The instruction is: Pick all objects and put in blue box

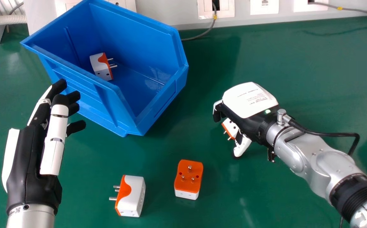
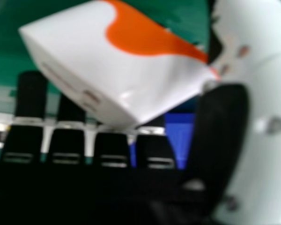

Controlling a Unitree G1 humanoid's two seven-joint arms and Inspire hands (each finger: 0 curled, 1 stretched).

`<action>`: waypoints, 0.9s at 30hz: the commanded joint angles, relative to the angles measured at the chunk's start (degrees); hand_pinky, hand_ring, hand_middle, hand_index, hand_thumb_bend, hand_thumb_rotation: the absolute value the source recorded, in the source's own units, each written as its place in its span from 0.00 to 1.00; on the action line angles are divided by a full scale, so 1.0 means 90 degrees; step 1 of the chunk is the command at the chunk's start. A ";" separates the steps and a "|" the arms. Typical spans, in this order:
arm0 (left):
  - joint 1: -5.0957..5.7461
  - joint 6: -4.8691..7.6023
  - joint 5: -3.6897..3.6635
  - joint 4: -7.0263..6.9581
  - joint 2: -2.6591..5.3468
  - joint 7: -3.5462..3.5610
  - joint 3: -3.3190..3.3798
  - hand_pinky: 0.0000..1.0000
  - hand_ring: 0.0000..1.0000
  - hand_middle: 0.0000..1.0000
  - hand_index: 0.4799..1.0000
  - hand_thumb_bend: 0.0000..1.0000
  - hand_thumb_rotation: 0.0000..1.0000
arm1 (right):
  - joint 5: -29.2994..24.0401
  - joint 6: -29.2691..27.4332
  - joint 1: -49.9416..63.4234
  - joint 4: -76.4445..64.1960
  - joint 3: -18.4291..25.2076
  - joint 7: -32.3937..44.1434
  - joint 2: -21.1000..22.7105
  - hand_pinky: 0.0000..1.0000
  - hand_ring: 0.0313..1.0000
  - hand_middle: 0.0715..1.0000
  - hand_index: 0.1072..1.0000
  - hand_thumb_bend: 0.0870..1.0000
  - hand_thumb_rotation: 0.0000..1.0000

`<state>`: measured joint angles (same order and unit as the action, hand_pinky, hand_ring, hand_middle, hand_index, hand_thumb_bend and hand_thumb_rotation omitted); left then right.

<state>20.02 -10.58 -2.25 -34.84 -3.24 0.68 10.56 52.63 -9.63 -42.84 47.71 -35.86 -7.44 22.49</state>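
Fingers of my right hand curl opposite the thumb around a white-and-orange 3-pin plug adapter, over the green tabletop to the right of the blue box. In the right hand view, the adapter sits tilted between thumb and fingers; how firmly I have it, I cannot tell. My left hand is off to the left with its fingers extended, close by the box's near side, holding nothing.

With 1 adapter lying inside the box, I judge the step in hand to be the pickup of another, with the carry to follow. On the tabletop, 2 more adapters lie nearer to me: 1 with its pins facing left, 1 with its orange pin face up.

Next, as I read it, I should confirm the pinch, lift clear of the tabletop and travel left, high enough to pass the rim before letting go over the open interior. A loose pinch could let the block twist or slip, and its pins might catch on the rim. After that, 2 pickups would complete the job.
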 commanded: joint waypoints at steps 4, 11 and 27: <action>0.0009 0.0074 0.0038 -0.0173 -0.0019 -0.0031 0.0015 0.77 0.86 0.85 0.79 0.36 0.90 | 0.0065 0.0070 -0.0221 0.0024 0.0049 -0.0273 0.0079 0.43 0.49 0.52 0.44 0.47 0.01; -0.0006 0.0107 -0.0001 -0.0117 -0.0039 0.0003 0.0044 0.77 0.86 0.85 0.79 0.36 0.90 | -0.0054 0.0140 -0.0197 -0.0111 0.0168 -0.0249 0.0060 0.40 0.45 0.49 0.41 0.46 0.00; -0.0024 0.0061 0.0010 -0.0123 -0.0012 -0.0020 0.0014 0.77 0.86 0.85 0.79 0.36 0.90 | -0.0169 0.0254 -0.0075 -0.0685 0.0363 0.0063 0.0192 0.36 0.42 0.48 0.41 0.45 0.00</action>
<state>19.88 -10.57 -2.29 -34.94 -3.24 0.74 10.54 51.87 -7.08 -42.79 43.38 -33.71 -7.21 23.15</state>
